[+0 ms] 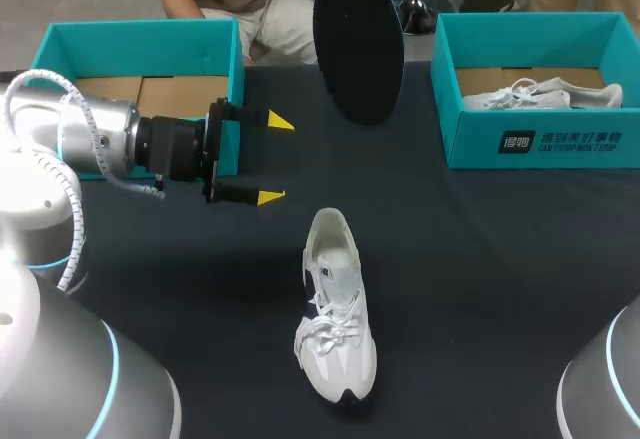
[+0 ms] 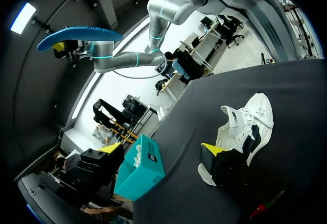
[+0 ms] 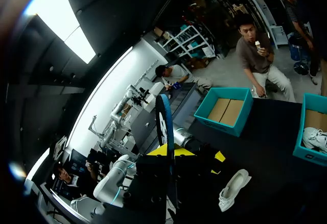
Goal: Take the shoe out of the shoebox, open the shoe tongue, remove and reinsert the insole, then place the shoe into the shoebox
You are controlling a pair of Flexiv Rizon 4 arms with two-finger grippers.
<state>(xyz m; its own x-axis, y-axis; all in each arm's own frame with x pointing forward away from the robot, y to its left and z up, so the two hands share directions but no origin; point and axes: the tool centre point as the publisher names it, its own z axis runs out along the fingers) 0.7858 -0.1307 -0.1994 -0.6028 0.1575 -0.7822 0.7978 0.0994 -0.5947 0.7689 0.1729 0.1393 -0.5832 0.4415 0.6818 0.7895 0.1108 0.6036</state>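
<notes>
Insole [image 1: 358, 34] hangs up high, nearest the lens, clamped between the fingers of the right gripper [image 3: 171, 152]. So shoe out, tongue opened and insole pulled all look done. White shoe [image 1: 335, 309] lies on the black table [image 1: 480, 259], toe toward the robot, touched by neither arm. Left gripper [image 1: 273, 159] hovers beside the empty teal shoebox [image 1: 140, 29], jaws spread wide, holding nothing. Reinserting the insole and reboxing are left, I reckon.

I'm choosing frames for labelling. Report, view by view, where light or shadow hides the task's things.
Head view: even light; white shoe clear on the dark table, the insole a black silhouette. Left wrist view: shoe bright, left gripper dark. Right wrist view: strong overhead glare; the insole, in the right gripper, dark.
</notes>
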